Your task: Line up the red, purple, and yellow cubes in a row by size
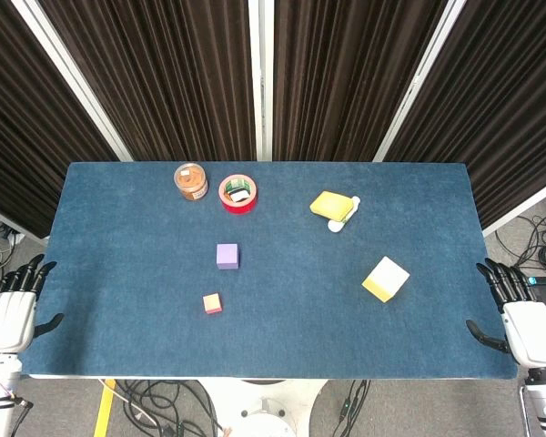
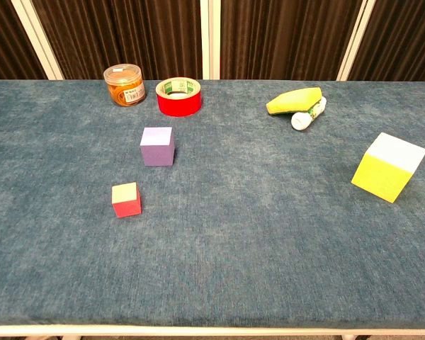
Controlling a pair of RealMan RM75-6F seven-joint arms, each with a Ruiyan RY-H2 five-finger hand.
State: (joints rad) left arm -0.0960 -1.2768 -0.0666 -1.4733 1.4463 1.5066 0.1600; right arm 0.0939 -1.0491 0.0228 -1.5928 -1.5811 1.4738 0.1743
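My left hand (image 1: pixel 9 314) rests off the table's left edge at about 8 o'clock, fingers spread apart, holding nothing. The blue felt table (image 1: pixel 118 237) stretches out ahead of me.

Toward 11 o'clock at the far side stands a clear round jar (image 2: pixel 125 84) with an orange label; its lid is on and I cannot tell what is inside beyond an orange-brown tint. Just beside it, apart from it, lies a red tape roll (image 2: pixel 178 97) flat on its side, with a small white-and-green scrap showing in its core in the head view.

The purple cube (image 2: pixel 157 146) sits left of centre, and the small red cube (image 2: pixel 126 199), with a pale yellowish top face, lies nearer to me at about 7 o'clock from it, well apart.

At 1 o'clock a yellow-green sponge (image 2: pixel 295 100) touches a white bottle (image 2: pixel 308 115) lying on its side.

The large yellow cube (image 2: pixel 388 167), tilted with a whitish top face, sits toward 4 o'clock, well apart from the other cubes.

My right hand (image 1: pixel 520 314) waits off the right edge, fingers apart and holding nothing.
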